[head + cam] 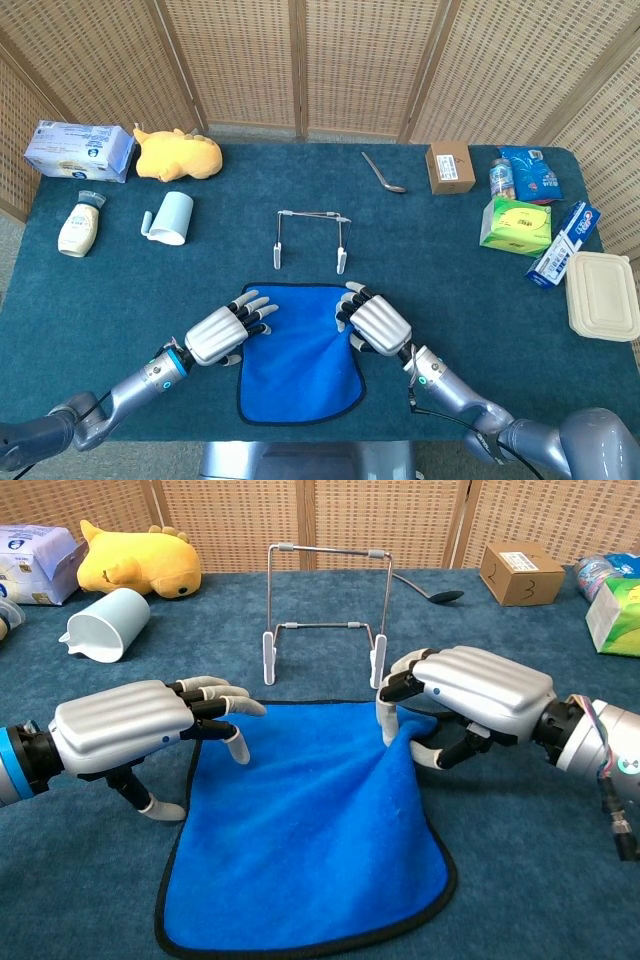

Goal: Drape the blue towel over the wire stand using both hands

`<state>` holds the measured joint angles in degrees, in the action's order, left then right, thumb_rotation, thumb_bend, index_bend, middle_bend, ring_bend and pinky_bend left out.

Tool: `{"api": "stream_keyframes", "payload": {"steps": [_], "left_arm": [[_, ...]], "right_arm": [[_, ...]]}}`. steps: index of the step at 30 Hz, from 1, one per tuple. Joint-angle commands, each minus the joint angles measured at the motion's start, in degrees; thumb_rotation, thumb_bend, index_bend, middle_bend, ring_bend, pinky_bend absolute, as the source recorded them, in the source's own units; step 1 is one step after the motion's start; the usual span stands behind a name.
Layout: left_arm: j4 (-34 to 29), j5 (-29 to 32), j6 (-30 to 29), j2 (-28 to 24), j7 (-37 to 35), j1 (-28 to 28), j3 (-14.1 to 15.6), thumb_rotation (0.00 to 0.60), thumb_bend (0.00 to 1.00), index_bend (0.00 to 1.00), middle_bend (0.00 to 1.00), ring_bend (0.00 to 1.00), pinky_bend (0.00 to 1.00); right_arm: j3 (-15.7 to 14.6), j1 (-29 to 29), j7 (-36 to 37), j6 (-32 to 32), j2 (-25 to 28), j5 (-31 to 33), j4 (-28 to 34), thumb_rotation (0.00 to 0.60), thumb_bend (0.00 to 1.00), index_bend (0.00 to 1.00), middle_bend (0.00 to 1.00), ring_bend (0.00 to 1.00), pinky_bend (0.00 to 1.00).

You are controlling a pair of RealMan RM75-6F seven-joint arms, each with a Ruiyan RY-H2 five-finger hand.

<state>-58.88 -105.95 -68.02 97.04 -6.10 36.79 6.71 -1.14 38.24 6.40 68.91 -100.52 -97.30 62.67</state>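
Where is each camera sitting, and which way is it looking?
Head view: sits up high, looks steeply down on the whole dark teal table; both silver forearms and hands show at the bottom.
Chest view: sits at chest height, well above the table, looks forward and down across the flat blue towel to the thin wire stand; the left hand and right hand fill the sides.
Both show: the hands, towel, stand, pale blue plastic cup, yellow plush toy, metal spoon and brown cardboard box.
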Motion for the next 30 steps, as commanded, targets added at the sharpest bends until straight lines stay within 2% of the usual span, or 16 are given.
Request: {"api": "stream_keyframes", "payload": {"steps": [1, 7, 18, 24, 30], "left_arm": [[0.0, 0.2, -0.2, 0.3, -0.3, 0.3, -0.2, 0.600, 0.31, 0.32, 0.12, 0.00, 0.00], [0.4, 0.9, -0.3, 0.9, -0.9, 0.5, -0.2, 0.600, 0.38, 0.33, 0.14, 0.01, 0.00], [2.1, 2.1, -0.1, 3.6, -1.9, 1.0, -0.5, 0.600, 0.47, 0.32, 0.15, 0.02, 0.00], [3.6, 2.6, -0.1, 5.6, -1.9, 1.2, -0.9, 0.600, 0.58, 0.31, 0.16, 0.03, 0.03], [5.3, 3.3, -1.4, 7.8, -2.5, 0.9, -1.3, 0.600, 0.66, 0.40, 0.21, 0.09, 0.08]], "right_arm": [[0.0, 0.0, -0.1, 0.1, 0.1, 0.0, 0.1, 0.600, 0.45, 0.78, 0.42, 0.29, 0.20], [0.3, -0.1, 0.0, -0.1, 0.5, 0.4, 0.3, 0.600, 0.45, 0.77, 0.42, 0.29, 0.20], [1.0, -0.2, 0.2, -0.2, 1.4, 1.2, 0.8, 0.600, 0.45, 0.77, 0.42, 0.29, 0.20], [1.2, -0.4, 0.3, -0.1, 1.8, 1.5, 0.9, 0.600, 0.45, 0.77, 0.42, 0.29, 0.20], [1.2, -0.6, 0.1, 0.0, 2.1, 1.7, 1.2, 0.600, 0.45, 0.77, 0.42, 0.29, 0.20]]}}
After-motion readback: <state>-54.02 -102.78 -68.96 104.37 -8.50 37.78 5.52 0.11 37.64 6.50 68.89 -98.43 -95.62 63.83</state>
